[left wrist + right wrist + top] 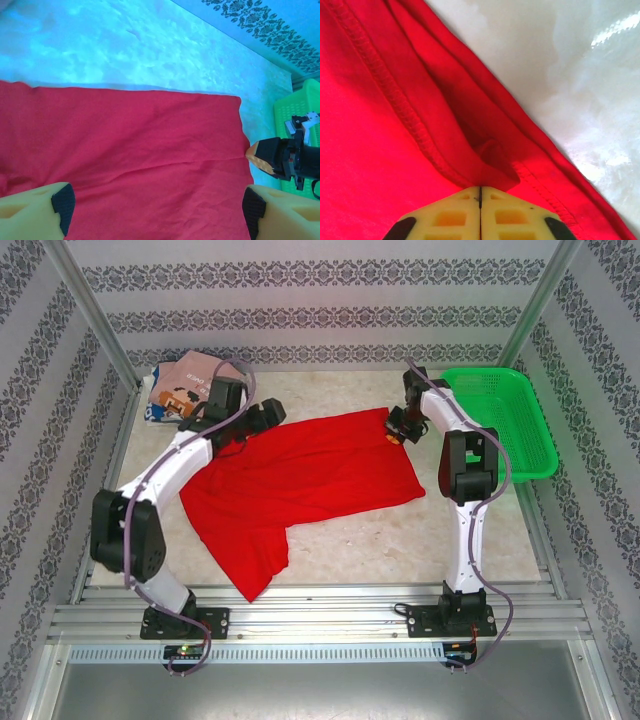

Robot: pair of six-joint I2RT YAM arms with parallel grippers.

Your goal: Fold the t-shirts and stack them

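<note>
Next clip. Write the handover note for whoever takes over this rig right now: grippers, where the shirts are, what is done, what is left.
Left gripper: open, above the red t-shirt, holding nothing.
Right gripper: shut, pinching the red t-shirt's hem at its far right corner.
Red t-shirt: spread out in the middle, one sleeve toward the near edge, no finished fold yet.
Dusty-pink t-shirt: lies on the white-blue t-shirt in the far left corner; I cannot tell how neatly they are folded.
Green basket: far right.
Left to do: fold the red t-shirt, then stack it with the other two.
</note>
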